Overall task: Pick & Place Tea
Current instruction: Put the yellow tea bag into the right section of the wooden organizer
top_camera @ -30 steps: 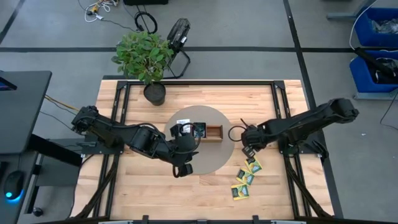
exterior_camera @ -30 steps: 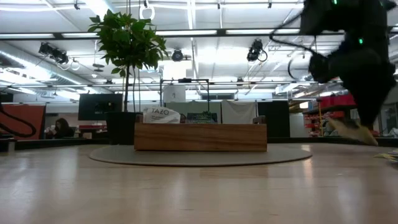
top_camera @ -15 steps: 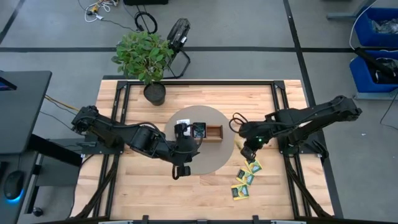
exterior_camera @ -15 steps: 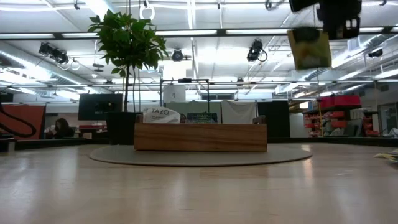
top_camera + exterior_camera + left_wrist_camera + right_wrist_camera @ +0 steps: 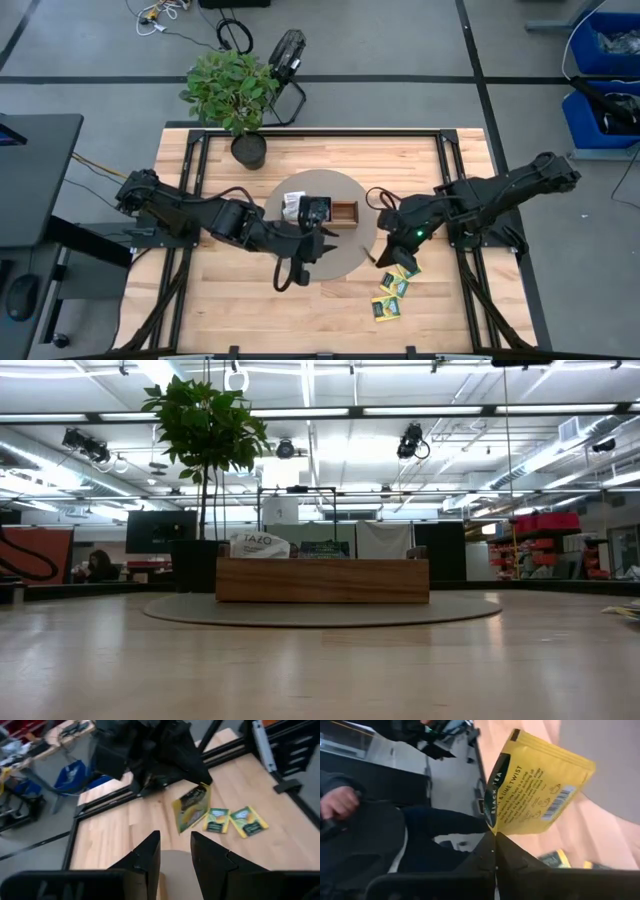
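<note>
The tea is small flat packets. One yellow packet point(image 5: 540, 790) hangs in the air in my right gripper point(image 5: 493, 840), which is shut on it above the round mat's right edge point(image 5: 372, 250). Several more yellow-green packets point(image 5: 397, 287) lie flat on the table below and to the right. My left gripper point(image 5: 175, 852) is open with nothing between its fingers. It hovers over the mat by the near side of the wooden tray point(image 5: 330, 211) and points toward the right arm. The tray holds a white packet point(image 5: 293, 205) and a dark one point(image 5: 318, 208). My right gripper pinches the yellow packet between its two fingers at one corner of its dark-banded end point(image 5: 493, 827). The fingers slant down from above. The packet point(image 5: 192, 810) is lifted clear of the table and hangs tilted below the fingers.
A potted plant point(image 5: 235, 95) stands at the table's far edge, left of centre. The tray's right compartment point(image 5: 346, 211) shows bare wood. In the right wrist view a person's hand point(image 5: 335, 802) shows beyond the table. Bare tabletop lies at the near left.
My right gripper has risen from the packets on the table with the yellow packet, which is now lifted clear. It has gone up out of the low view, tipped, and shifted a little toward the mat. My left gripper has tipped up to point toward the right arm, hardly shifting.
</note>
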Motion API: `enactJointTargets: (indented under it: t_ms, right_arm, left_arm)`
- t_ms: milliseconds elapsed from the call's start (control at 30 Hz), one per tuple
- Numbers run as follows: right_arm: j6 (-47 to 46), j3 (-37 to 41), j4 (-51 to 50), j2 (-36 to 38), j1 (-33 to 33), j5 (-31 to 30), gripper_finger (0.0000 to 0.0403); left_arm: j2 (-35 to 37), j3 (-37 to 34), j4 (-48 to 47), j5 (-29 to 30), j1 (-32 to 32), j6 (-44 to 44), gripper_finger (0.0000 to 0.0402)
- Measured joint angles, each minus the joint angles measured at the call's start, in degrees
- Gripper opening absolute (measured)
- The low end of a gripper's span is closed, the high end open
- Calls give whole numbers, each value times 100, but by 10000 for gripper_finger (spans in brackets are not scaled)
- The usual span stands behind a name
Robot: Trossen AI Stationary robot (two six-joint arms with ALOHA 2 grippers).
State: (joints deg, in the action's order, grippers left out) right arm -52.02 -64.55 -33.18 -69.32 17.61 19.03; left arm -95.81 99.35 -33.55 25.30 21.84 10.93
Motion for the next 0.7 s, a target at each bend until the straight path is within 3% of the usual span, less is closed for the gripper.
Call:
enactJointTargets:
  t_ms: [500, 700]
  right_arm:
    - [135, -4, 1112, 0, 50, 48, 0]
    - [163, -4, 1355, 0, 51, 52, 0]
  left_arm:
    - [0, -2, 551, -2154, -651, -154, 113]
    - [-49, -2, 728, -2386, -895, -373, 113]
